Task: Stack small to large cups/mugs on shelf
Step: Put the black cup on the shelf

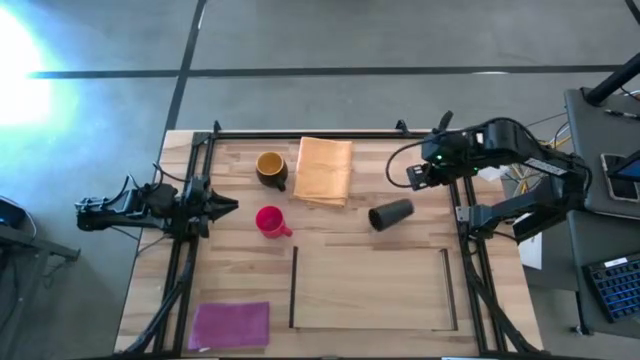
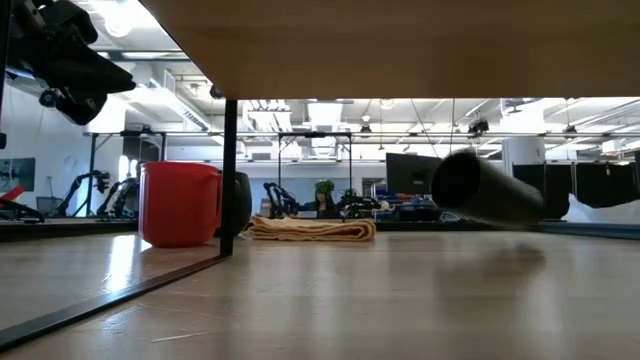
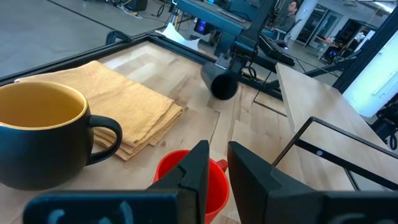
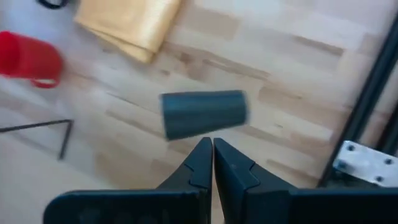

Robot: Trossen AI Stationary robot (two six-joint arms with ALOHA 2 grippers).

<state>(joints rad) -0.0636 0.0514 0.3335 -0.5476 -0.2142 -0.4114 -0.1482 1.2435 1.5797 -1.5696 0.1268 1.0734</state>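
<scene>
The 3 mugs are all outside the shelf [image 1: 370, 325], the flat pale-wood rectangle edged by thin dark strips at the near edge of the surface [image 1: 240, 200]; nothing is on it yet.

The small pink-red mug [image 1: 269, 220] stands upright toward the left edge, just beyond the shelf's left strip. The dark brown mug with yellow inside [image 1: 270, 167] stands upright farther toward the far edge, just beside the folded orange cloth [image 1: 325, 170]. The plain black mug [image 1: 391, 214] is in mid-air, tipped sideways, right of centre, between the cloth and the shelf's far edge.

The left gripper [image 1: 225, 206] sits at the left edge, its fingers [image 3: 199, 168] slightly parted and holding nothing. The pink-red mug lies directly ahead of them, close, rim up. This arm is clearly the nearer to both upright mugs.

The right gripper [image 4: 212, 149] hangs above the surface toward the far-right corner, its fingers pressed together and empty. The black mug is just ahead of the fingertips, apart from them. Its long axis runs across the line of the fingers, roughly parallel to the shelf's far edge; the left end is the mouth.

Judgement: the right arm is nearer the black mug. Any grasp calls for the fingers to spread first.
</scene>
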